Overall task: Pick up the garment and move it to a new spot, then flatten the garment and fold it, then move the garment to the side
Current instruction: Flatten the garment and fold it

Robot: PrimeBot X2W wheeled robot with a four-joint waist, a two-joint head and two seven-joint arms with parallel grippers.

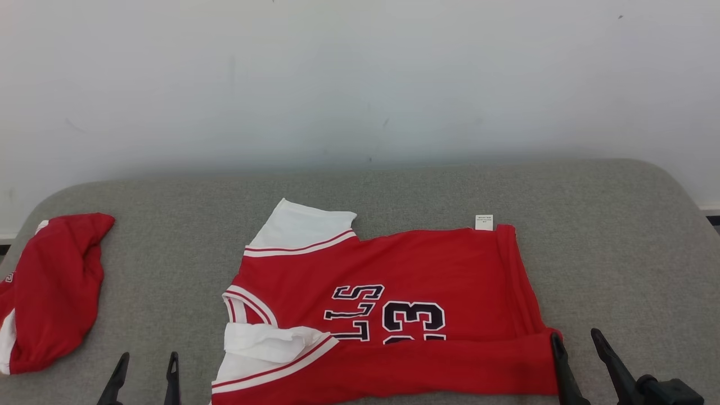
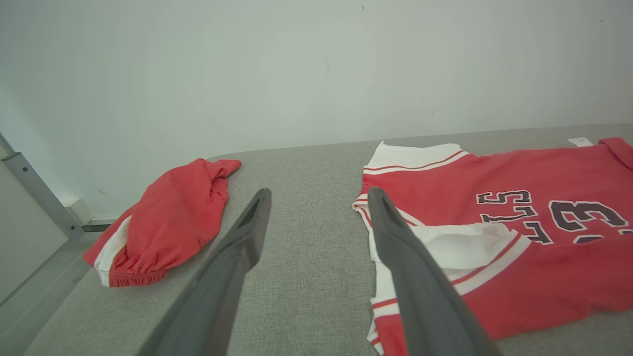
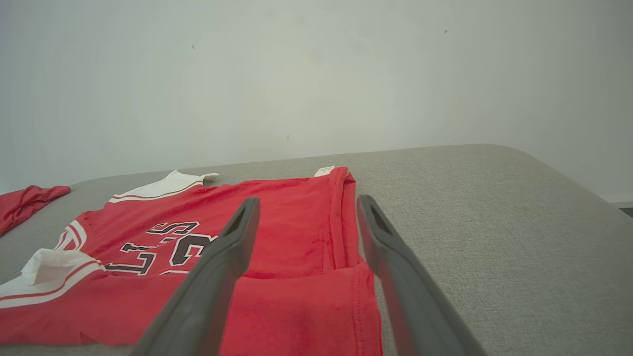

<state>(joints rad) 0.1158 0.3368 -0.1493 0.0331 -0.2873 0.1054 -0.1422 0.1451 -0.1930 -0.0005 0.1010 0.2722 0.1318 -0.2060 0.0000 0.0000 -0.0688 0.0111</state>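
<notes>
The garment (image 1: 405, 270), a red jersey with white sleeves and dark lettering, lies spread sideways on the grey padded bench (image 1: 607, 225). On my head view it covers the middle and runs down toward 6 o'clock. Its collar end points to 9 o'clock and its hem to 3 o'clock. The near long edge is folded up over the front, so the fold cuts off the lower part of the print. One white sleeve (image 1: 304, 228) sticks out at the jersey's 11 o'clock, and the other sleeve lies crumpled at its 7 o'clock. A small white label (image 1: 484, 222) shows at the far hem corner, around 1 o'clock.

The right pincer (image 1: 575, 334) sits at 4 o'clock with its two dark fingers spread wide and nothing between them. Its inner finger overlaps the folded hem corner in my head view, but I cannot tell whether it touches the cloth. From the right wrist the fingers frame the hem edge.

The left pincer (image 1: 149, 355) is at 7 o'clock, also wide open and empty, over bare bench. The jersey's collar is toward its 2 o'clock.

Well apart, at 9 o'clock, a second red piece (image 1: 53, 292) with white trim lies bunched near the bench's edge. A pale wall (image 1: 360, 84) rises behind the bench at 12 o'clock.
</notes>
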